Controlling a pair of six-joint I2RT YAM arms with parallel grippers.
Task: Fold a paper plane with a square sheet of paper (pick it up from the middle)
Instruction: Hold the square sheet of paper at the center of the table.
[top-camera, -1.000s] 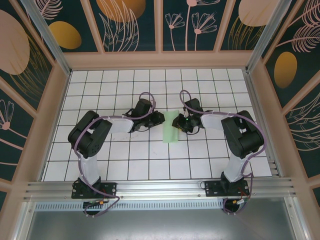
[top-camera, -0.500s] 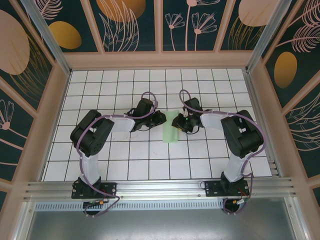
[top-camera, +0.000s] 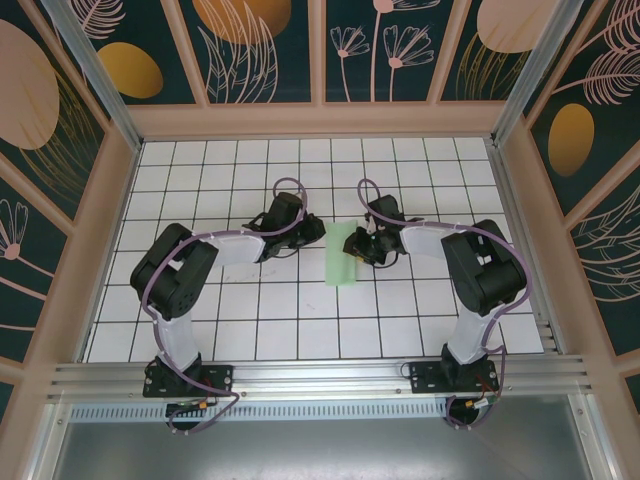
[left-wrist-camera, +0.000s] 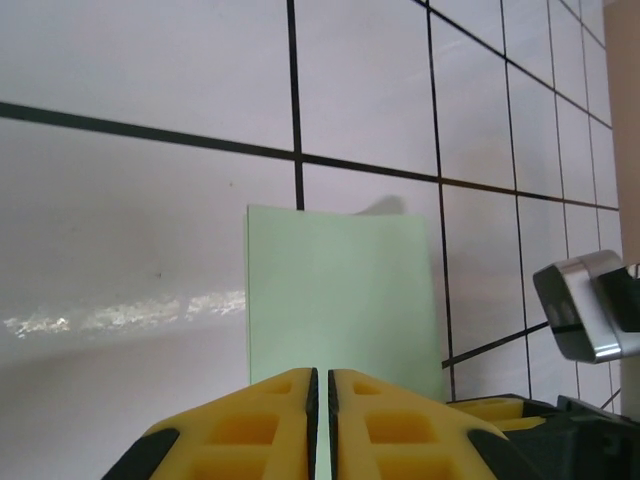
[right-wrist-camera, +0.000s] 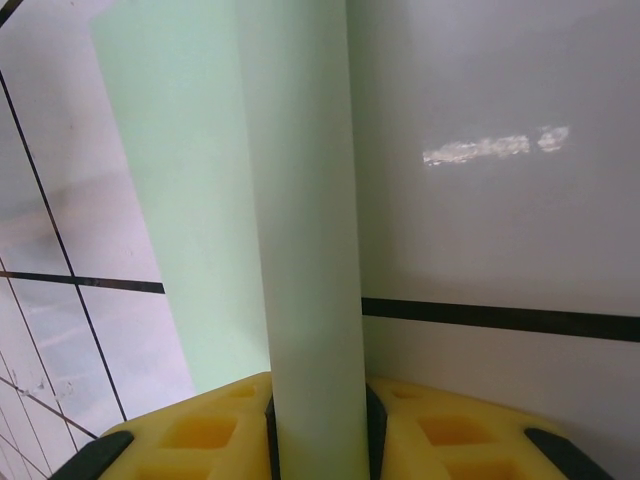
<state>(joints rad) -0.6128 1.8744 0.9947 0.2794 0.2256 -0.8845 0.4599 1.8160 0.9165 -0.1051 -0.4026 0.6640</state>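
Pulled slightly back from folded sheet of paper (top-camera: 339, 264): left end effector (top-camera: 318, 231), closed, empty. Clamped on its raised flap above worktop (top-camera: 300, 320): right end effector (right-wrist-camera: 318, 400).

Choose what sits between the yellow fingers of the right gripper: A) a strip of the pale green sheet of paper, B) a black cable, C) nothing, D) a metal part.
A: the right wrist view shows the pale green sheet of paper passing between the yellow fingers of the right gripper.

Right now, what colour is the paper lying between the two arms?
Pale mint green, plain and unmarked; the paper shows best in the right wrist view.
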